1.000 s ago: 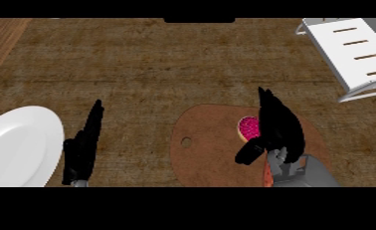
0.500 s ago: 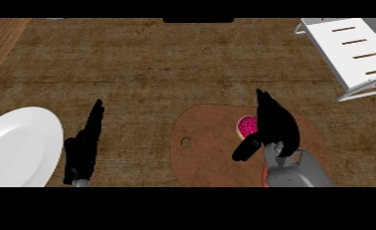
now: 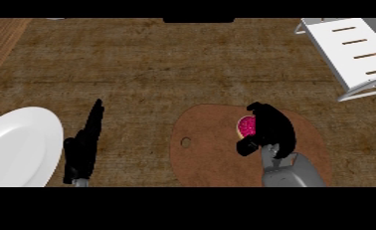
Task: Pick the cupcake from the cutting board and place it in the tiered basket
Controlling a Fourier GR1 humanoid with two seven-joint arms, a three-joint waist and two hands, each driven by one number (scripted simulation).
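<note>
With the right hand point(image 3: 270, 130) curled over the cupcake point(image 3: 246, 126) on the cutting board point(image 3: 209, 147), seemingly gripping it though fingers hide its right side, a shallow hold could let it slip when lifted toward the far-off tiered basket point(image 3: 351, 55).

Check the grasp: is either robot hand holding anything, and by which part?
The right robot hand curls round the pink cupcake on its right side, still on the cutting board. The left robot hand holds nothing.
</note>
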